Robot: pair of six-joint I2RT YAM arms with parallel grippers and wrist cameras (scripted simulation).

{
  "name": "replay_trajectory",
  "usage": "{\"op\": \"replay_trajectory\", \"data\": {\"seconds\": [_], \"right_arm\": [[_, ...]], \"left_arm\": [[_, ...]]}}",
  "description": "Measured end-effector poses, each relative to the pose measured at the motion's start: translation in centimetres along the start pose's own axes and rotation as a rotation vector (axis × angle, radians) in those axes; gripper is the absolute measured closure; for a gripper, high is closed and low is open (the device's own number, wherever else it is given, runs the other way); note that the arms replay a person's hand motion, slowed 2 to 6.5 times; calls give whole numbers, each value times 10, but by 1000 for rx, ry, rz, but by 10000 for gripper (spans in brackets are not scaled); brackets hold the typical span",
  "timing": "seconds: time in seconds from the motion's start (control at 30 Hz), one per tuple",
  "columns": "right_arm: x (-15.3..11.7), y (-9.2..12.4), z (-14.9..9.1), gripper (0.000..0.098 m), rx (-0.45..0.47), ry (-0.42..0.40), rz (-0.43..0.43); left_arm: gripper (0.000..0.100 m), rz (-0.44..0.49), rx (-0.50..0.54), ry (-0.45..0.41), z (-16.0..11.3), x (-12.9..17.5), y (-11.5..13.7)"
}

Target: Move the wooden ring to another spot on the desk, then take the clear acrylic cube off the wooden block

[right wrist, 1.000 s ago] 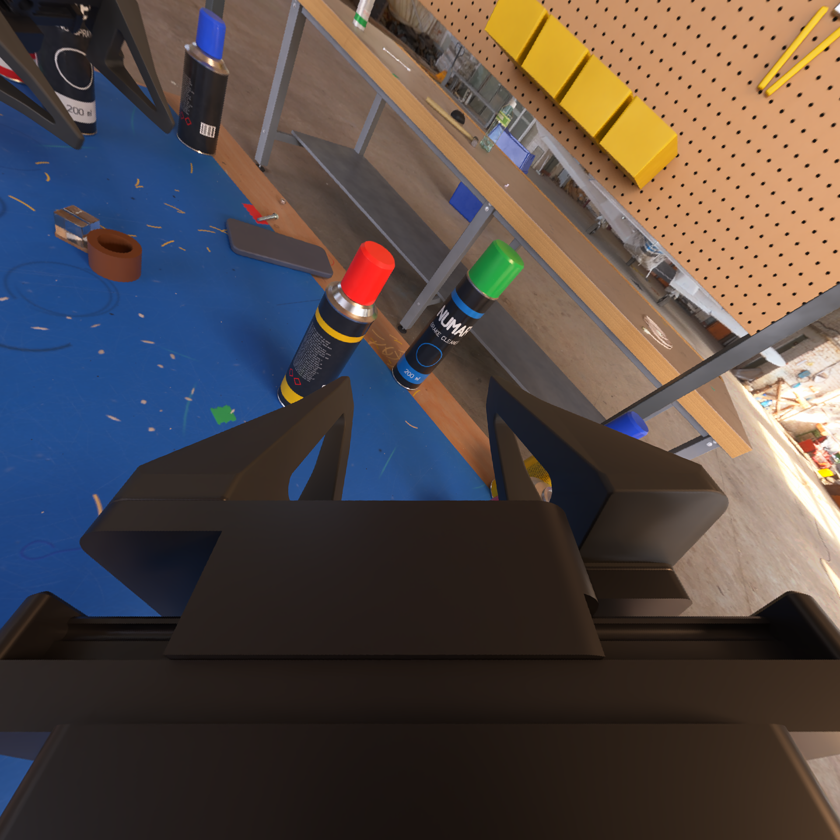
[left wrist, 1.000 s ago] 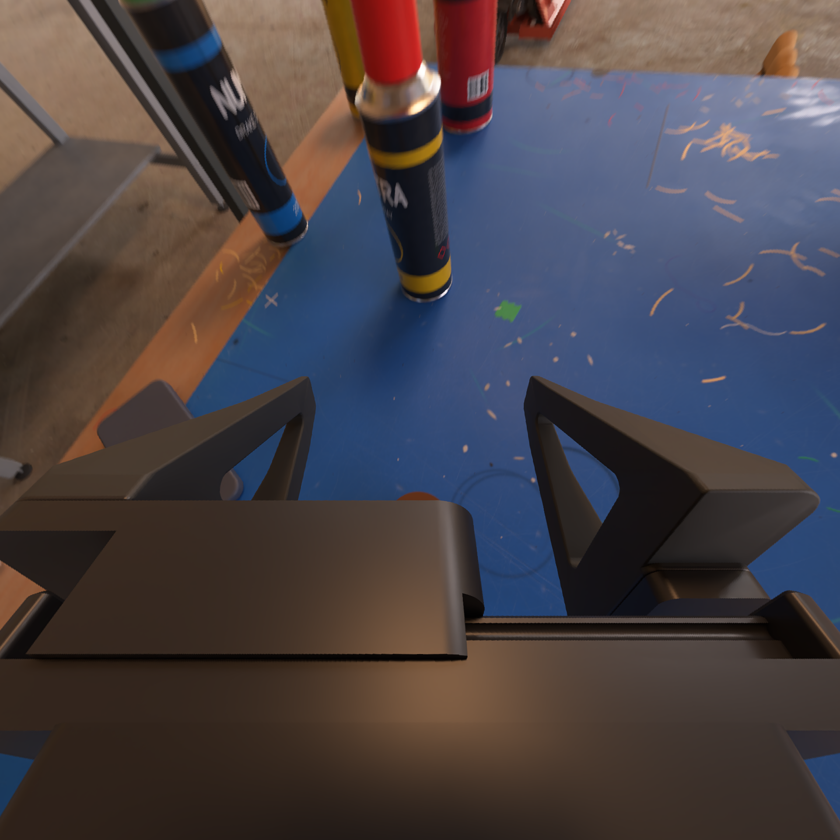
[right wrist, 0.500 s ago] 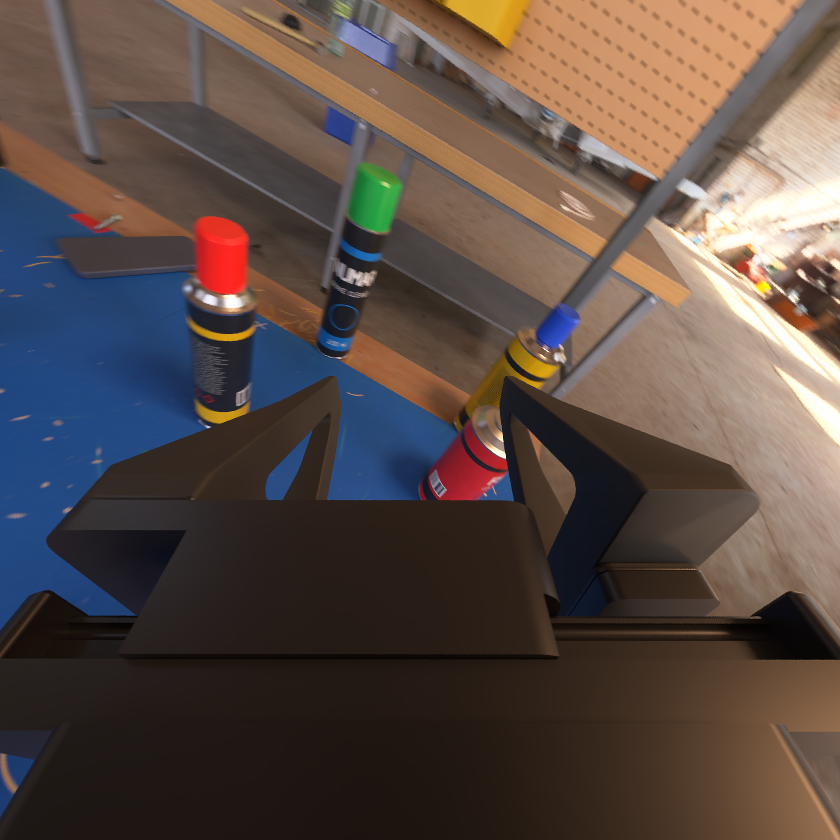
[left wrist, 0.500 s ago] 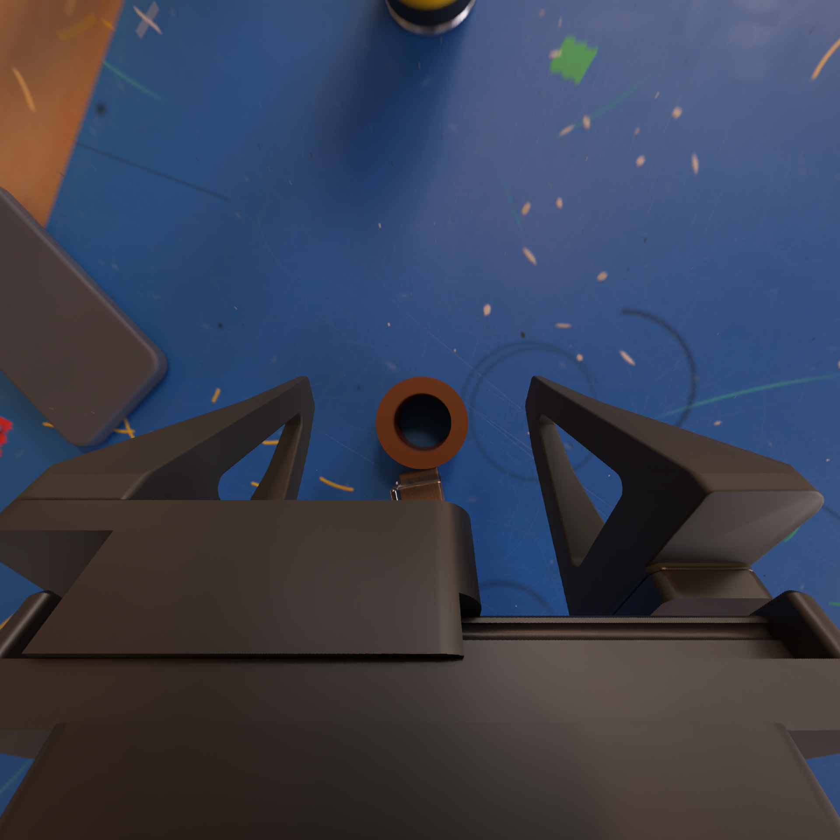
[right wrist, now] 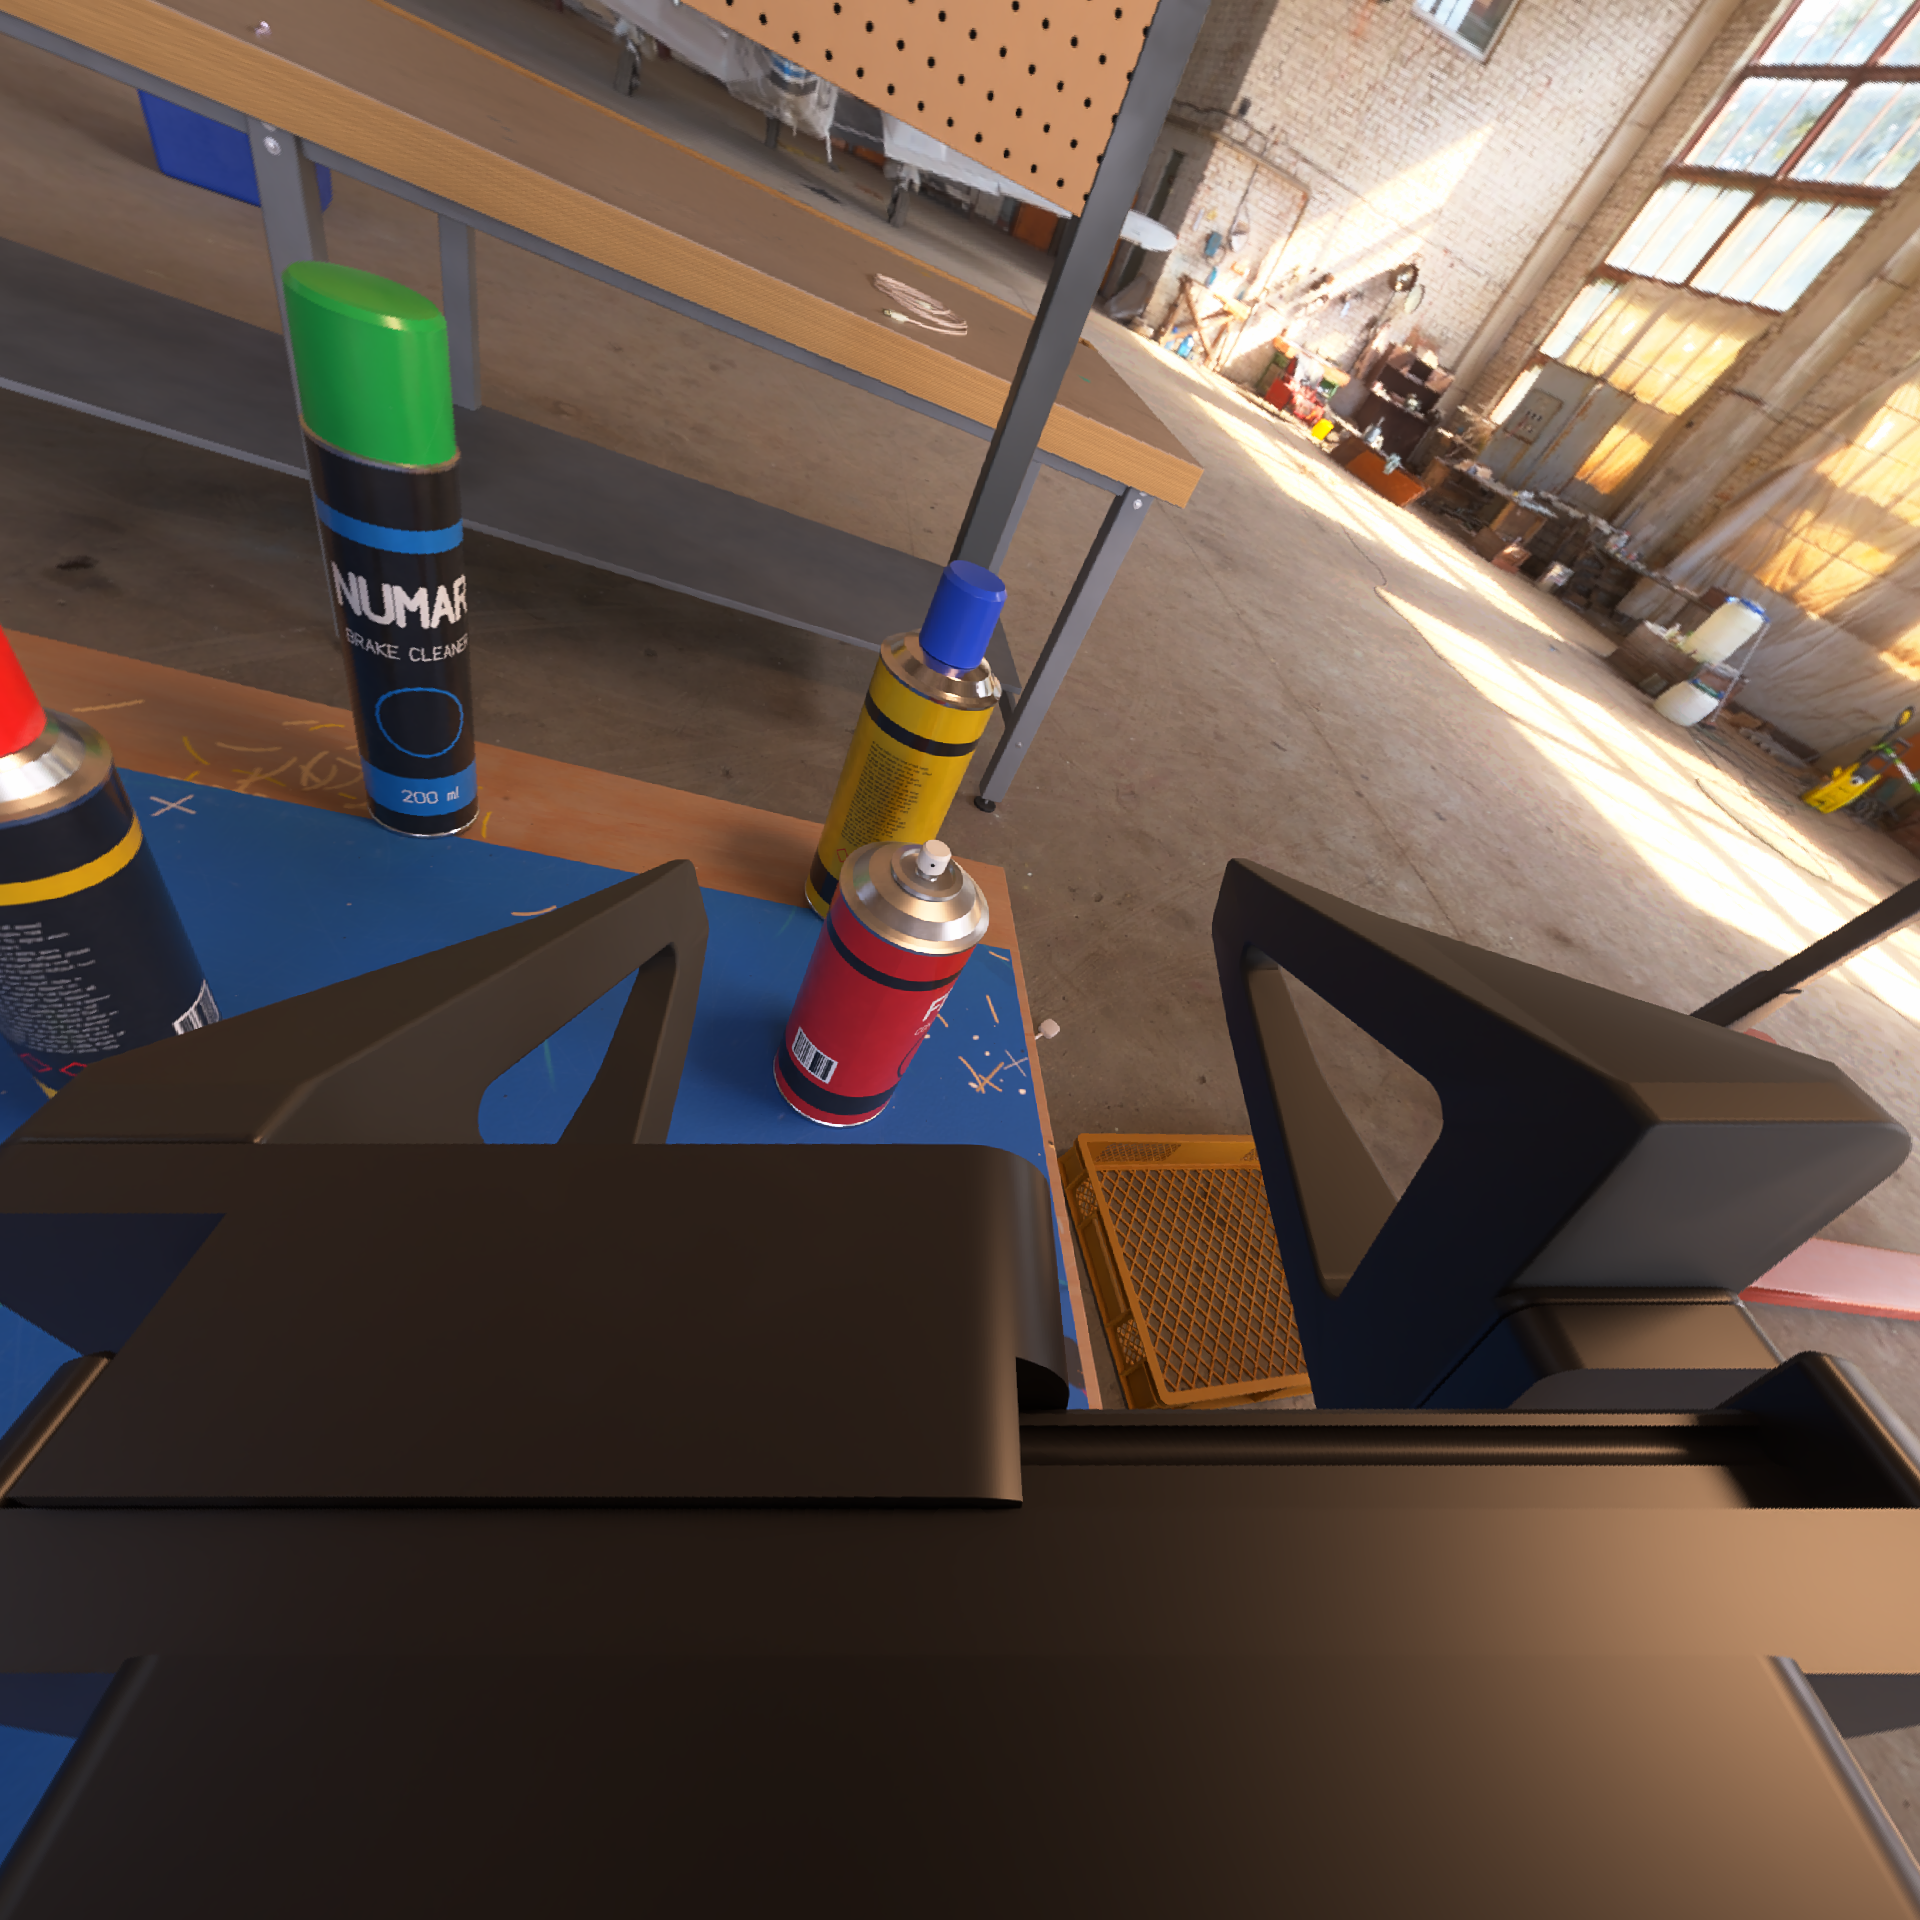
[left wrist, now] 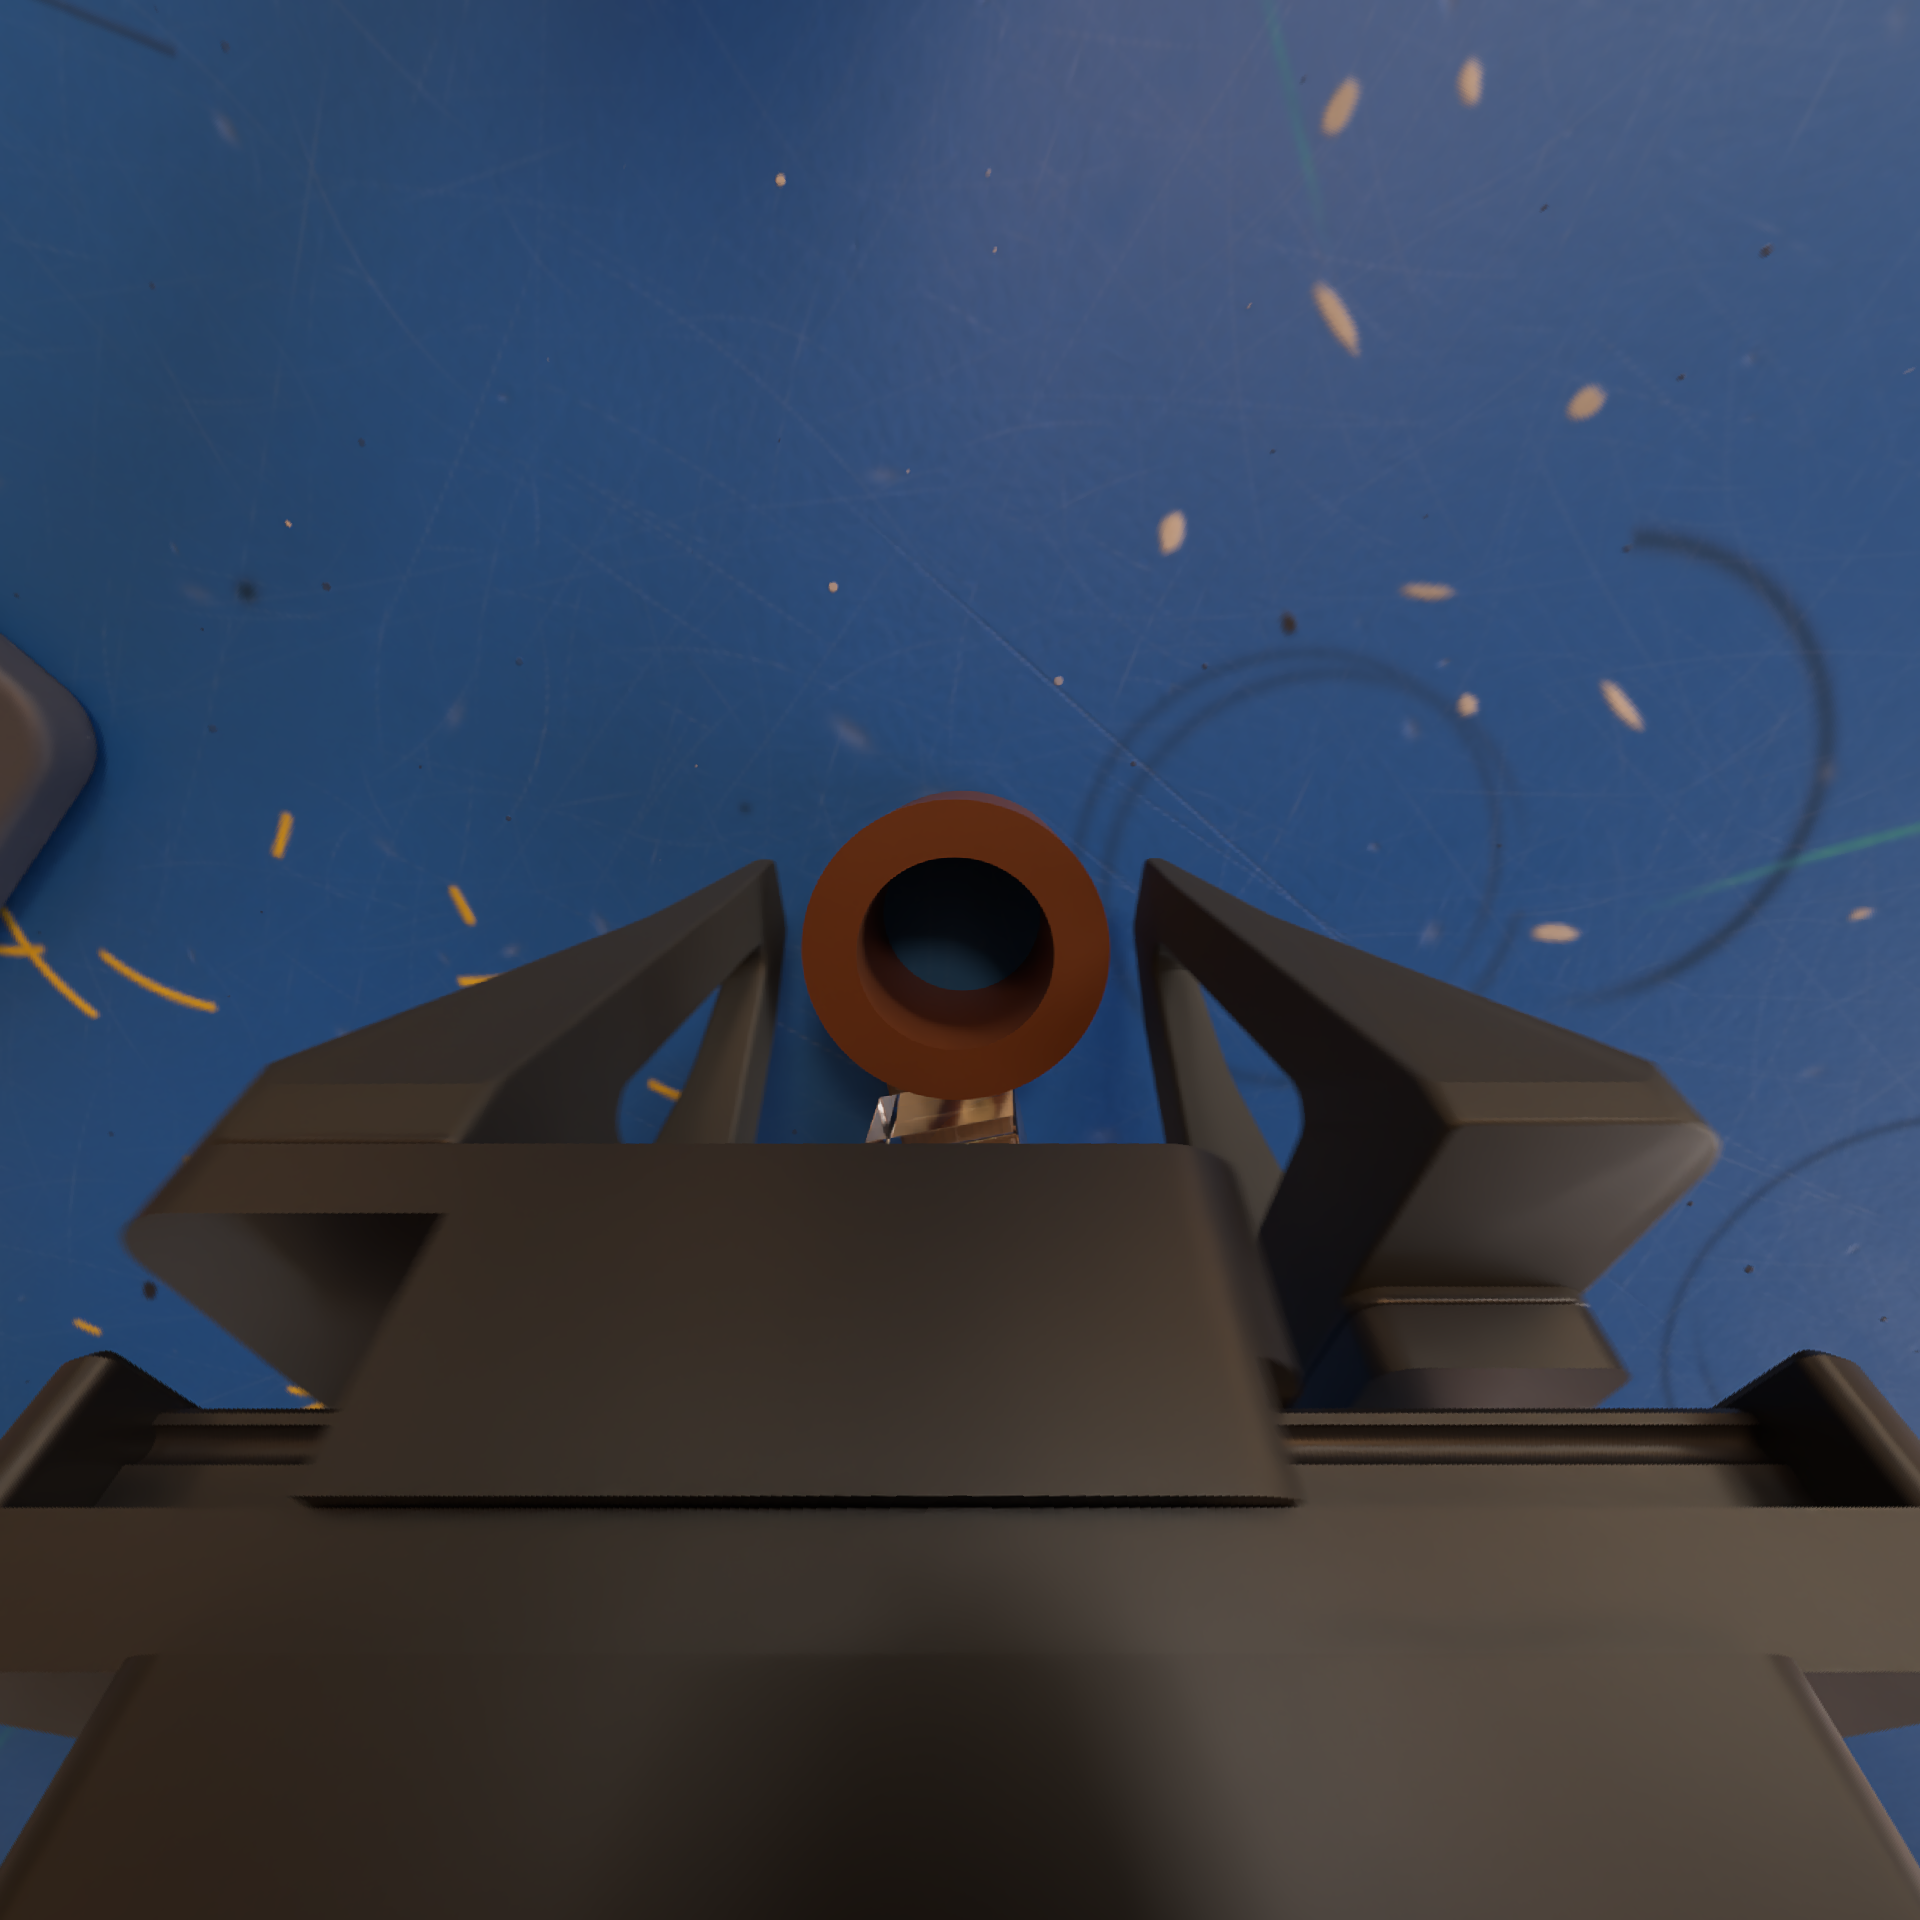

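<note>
The brown wooden ring (left wrist: pixel 1075 961) lies flat on the blue desk mat (left wrist: pixel 623 416), seen from straight above. My left gripper (left wrist: pixel 958 873) is open and low over it, one finger (left wrist: pixel 727 966) on each side, with a narrow gap to the ring on both sides. Just behind the ring, a sliver of the clear acrylic cube on the wooden block (left wrist: pixel 940 1120) shows at the edge of my gripper body; the rest is hidden. My right gripper (right wrist: pixel 956 873) is open and empty, held above the desk's corner. The ring and cube do not show in the right wrist view.
A grey flat slab (left wrist: pixel 31 769) lies at the left edge of the mat. In the right wrist view, spray cans stand near the desk corner: red (right wrist: pixel 883 997), yellow (right wrist: pixel 909 748), green-capped (right wrist: pixel 395 561), red-capped (right wrist: pixel 73 883). An orange crate (right wrist: pixel 1184 1268) sits on the floor beyond the desk edge.
My left gripper has tilted down and dropped onto the ring, and its fingers have narrowed around it. My right gripper has swung right toward the desk corner and opened wider.
</note>
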State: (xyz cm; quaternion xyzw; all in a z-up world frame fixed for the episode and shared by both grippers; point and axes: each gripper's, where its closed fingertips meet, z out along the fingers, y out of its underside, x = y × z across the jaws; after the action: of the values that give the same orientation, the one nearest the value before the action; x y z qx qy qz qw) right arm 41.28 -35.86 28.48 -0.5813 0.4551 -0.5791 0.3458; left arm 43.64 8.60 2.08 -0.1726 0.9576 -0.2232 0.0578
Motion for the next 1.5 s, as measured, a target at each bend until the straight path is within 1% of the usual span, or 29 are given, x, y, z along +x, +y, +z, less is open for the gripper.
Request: {"op": "replay_trajectory", "data": {"seconds": [0.03,0.1,0.37,0.57,0.77,0.93,1.0,1.1,1.2,1.27,1.33,1.4,1.5], "right_arm": [[0,0,0,143,-1,6,3],[0,1,1,142,-5,10,7],[-5,14,8,141,-56,-8,8],[-6,19,12,142,-83,-12,7],[-3,22,13,141,-94,7,-10],[-1,20,14,137,-92,33,-39],[0,20,14,135,-94,41,-50],[-1,21,14,133,-100,47,-62],[-2,22,15,132,-103,46,-68],[-4,22,15,132,-105,43,-69],[-5,24,16,133,-109,40,-69],[-6,25,17,133,-114,37,-68],[-7,26,17,133,-118,33,-69]], "left_arm": [[484,1,-9,-6,1,-1,1],[549,2,-13,-9,2,-1,2],[550,10,3,-23,-1,-3,-2],[550,7,28,-56,-10,-7,-8],[550,-16,42,-157,-32,-19,-13],[550,-29,73,-272,-62,-28,-25],[550,-15,108,-321,-75,-28,-37],[550,32,197,-385,-95,-21,-66],[550,87,298,-406,-111,-2,-102],[550,118,347,-377,-113,17,-125],[550,147,374,-325,-110,39,-146],[550,175,388,-275,-102,60,-167],[550,218,400,-222,-82,89,-196]]}}
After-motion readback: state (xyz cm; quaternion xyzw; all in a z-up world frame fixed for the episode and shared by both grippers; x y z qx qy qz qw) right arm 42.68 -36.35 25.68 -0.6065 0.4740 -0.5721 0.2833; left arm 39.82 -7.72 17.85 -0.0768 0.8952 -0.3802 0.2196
